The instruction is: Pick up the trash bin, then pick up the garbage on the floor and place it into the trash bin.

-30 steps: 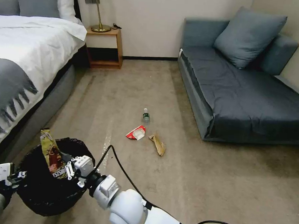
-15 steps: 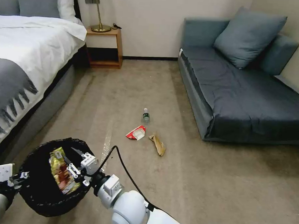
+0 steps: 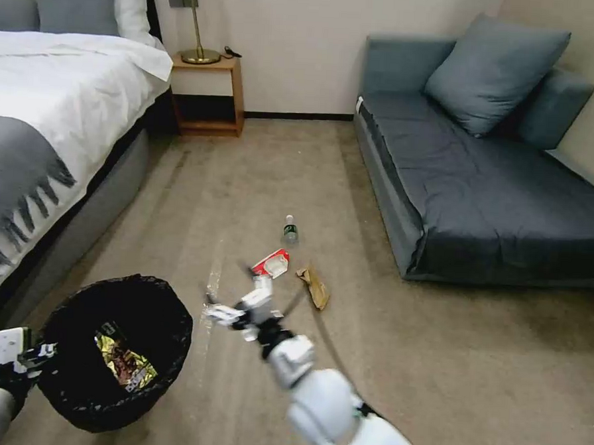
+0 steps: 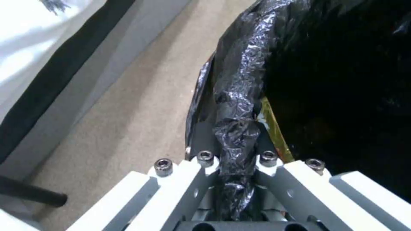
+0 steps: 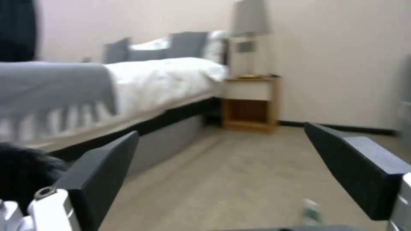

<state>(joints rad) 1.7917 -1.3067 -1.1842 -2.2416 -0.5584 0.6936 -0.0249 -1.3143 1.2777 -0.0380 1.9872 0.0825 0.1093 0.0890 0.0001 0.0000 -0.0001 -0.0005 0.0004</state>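
Note:
The black bag-lined trash bin [image 3: 174,349] hangs at the lower left of the head view, next to the bed. My left gripper [image 3: 30,356] is shut on its near rim; the left wrist view shows the fingers [image 4: 184,173] pinching the crinkly bag edge [image 4: 240,96]. A gold-yellow wrapper [image 3: 125,364] lies inside the bin. On the carpet lie more garbage: a red-and-white carton [image 3: 271,264], a brown paper bag [image 3: 314,287] and a small clear bottle [image 3: 290,229]. My right gripper [image 3: 234,297] is open and empty, in the air just short of the carton.
A bed [image 3: 43,123] with a grey fringed throw runs along the left. A nightstand [image 3: 207,91] with a lamp stands against the back wall. A blue-grey sofa [image 3: 498,193] fills the right side. Open carpet lies between them.
The right gripper let go of the gold wrapper over the bin, and the wrapper dropped to the bottom. The right arm then swung out of the bin toward the carton.

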